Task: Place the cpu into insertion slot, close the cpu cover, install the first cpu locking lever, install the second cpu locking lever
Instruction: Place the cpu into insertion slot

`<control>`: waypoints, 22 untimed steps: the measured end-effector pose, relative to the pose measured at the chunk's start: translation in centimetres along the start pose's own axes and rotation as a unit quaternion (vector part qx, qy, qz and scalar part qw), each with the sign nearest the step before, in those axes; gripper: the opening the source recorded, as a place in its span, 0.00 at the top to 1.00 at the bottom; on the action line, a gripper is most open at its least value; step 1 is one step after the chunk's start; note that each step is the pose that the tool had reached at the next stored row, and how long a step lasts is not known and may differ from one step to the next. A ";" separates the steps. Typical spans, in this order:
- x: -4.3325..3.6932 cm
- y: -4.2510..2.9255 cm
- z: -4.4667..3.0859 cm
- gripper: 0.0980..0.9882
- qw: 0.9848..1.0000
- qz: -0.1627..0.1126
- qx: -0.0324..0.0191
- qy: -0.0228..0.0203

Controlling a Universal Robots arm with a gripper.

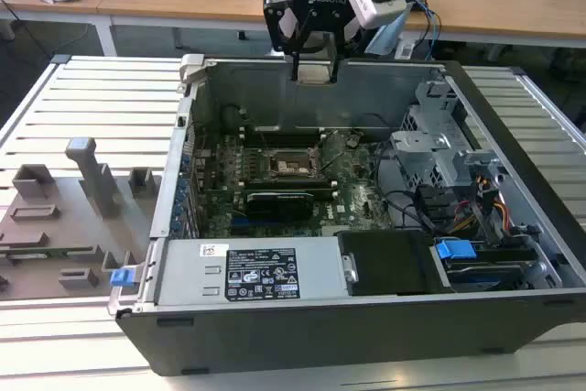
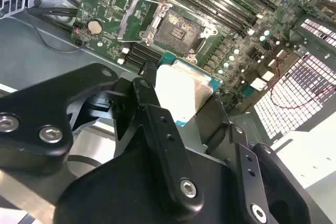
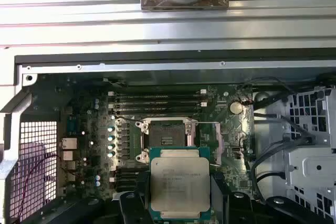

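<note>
My gripper [image 1: 313,63] hangs above the motherboard in the open computer case [image 1: 174,190], shut on the cpu [image 1: 314,72]. In both wrist views the cpu [image 3: 180,184] [image 2: 184,90] is a flat silver-grey square on a green edge, clamped between the black fingers [image 2: 152,114]. The insertion slot [image 1: 291,165] [image 3: 167,135] [image 2: 178,30] lies bare on the green motherboard, below and ahead of the chip, with its contact field exposed. The cpu cover [image 2: 134,19] [image 3: 210,134] stands swung open beside the socket.
Long black memory sticks [image 3: 157,100] run beside the socket. A grey power supply [image 1: 247,272] fills the case front, and a metal drive cage [image 1: 439,148] with cables sits on the exterior view's right. A grey fixture tray [image 1: 64,217] lies outside on the slatted table.
</note>
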State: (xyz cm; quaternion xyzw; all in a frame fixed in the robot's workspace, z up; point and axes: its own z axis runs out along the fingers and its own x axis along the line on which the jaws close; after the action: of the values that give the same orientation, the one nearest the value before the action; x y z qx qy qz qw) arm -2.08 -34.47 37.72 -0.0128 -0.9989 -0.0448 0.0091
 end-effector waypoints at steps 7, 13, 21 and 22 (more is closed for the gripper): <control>-0.02 -0.09 0.97 0.50 1.000 0.000 0.000 0.000; -0.03 -0.14 1.60 0.50 1.000 0.000 0.000 0.000; -0.04 -0.19 2.12 0.50 1.000 0.000 0.000 0.000; -0.04 -0.20 2.21 0.50 1.000 0.000 0.000 0.000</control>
State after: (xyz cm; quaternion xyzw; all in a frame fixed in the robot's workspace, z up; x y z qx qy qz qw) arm -2.08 -34.47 35.51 -0.0128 -0.9989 -0.0448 0.0092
